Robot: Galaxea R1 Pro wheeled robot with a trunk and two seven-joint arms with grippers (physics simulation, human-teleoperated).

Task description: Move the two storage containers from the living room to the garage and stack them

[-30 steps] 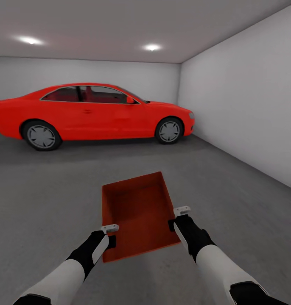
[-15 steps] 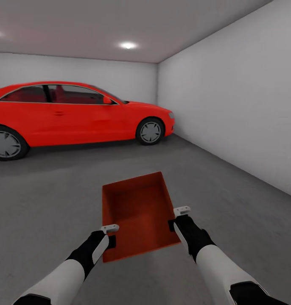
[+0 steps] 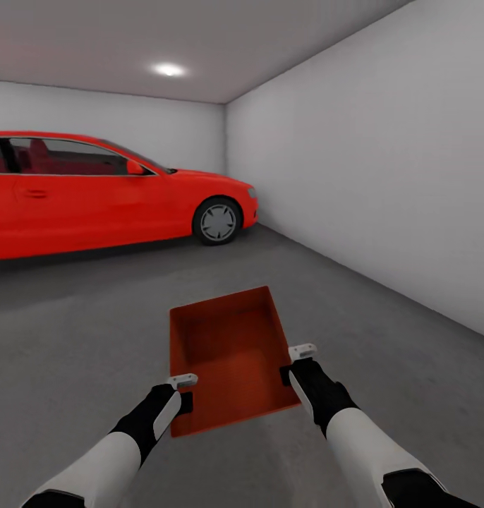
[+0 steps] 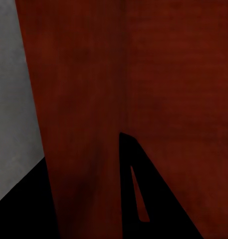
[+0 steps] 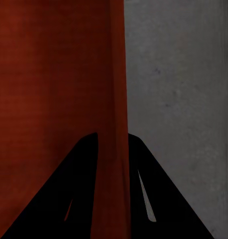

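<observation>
Both walls pinched tight: left claw (image 3: 188, 392), right claw (image 3: 290, 361), red container (image 3: 228, 353) between. Lower level onto floor (image 3: 383, 331) below, then open.

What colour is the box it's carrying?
Orange-red, plain, no pattern: the container shows best in the head view.

Orange-red container (image 3: 228, 353), red car (image 3: 94, 190), white walls (image 3: 383, 155), grey (faintly mottled) floor (image 3: 73, 331)
</observation>
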